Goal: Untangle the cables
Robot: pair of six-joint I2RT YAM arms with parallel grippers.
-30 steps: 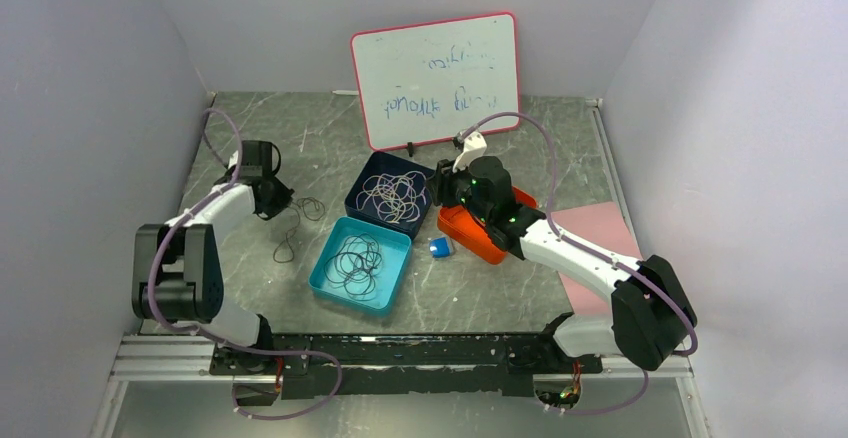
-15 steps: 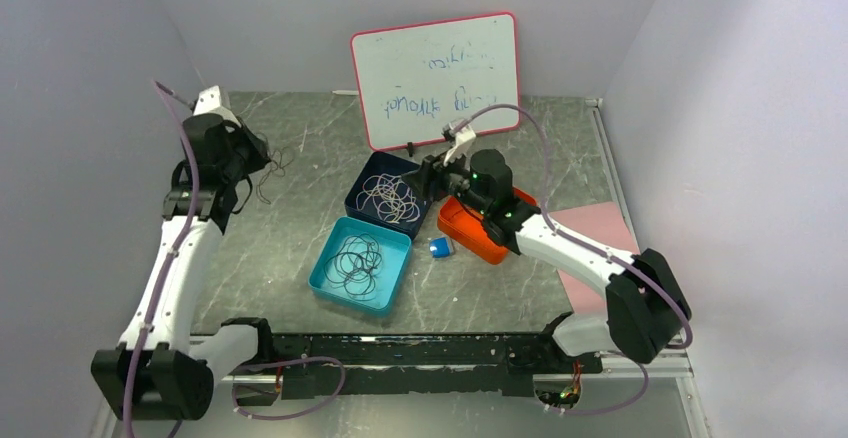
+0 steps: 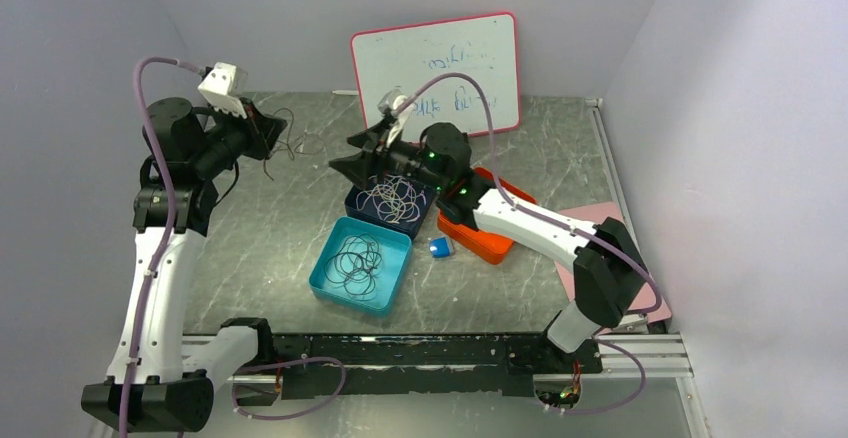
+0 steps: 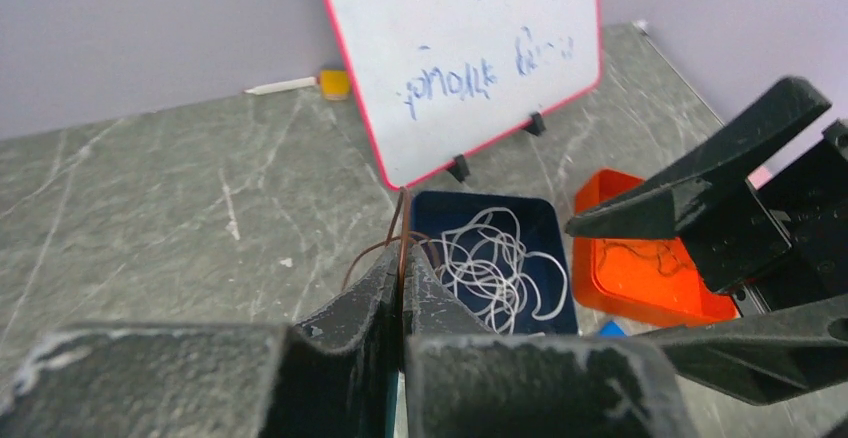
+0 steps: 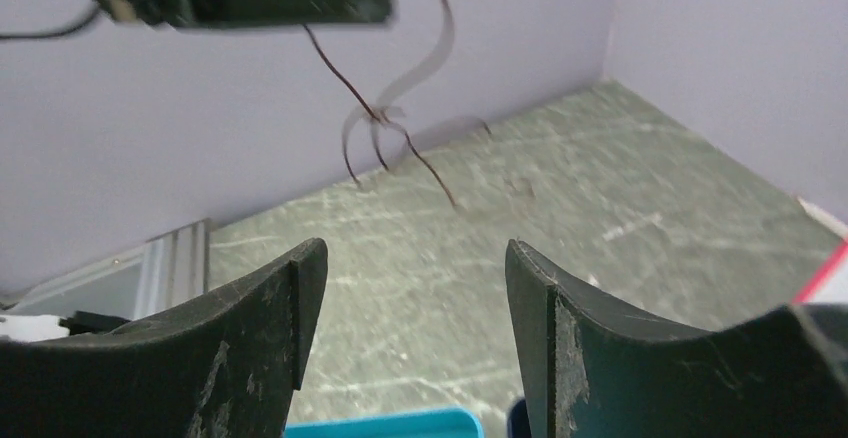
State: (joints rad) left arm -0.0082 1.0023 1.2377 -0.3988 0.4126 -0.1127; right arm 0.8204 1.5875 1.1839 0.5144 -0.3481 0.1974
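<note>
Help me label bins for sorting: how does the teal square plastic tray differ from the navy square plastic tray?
The teal square plastic tray holds dark wiry cables; the navy square plastic tray holds whitish cables. The teal tray lies nearer the black base rail, the navy tray behind it. Both are open-topped, holding loosely looped strands.

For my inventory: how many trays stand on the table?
3: navy tray at the centre, teal tray nearer the near edge, orange tray to the right, partly under the right arm.

Two lines of blue handwriting on the whiteboard, none legible.
</note>
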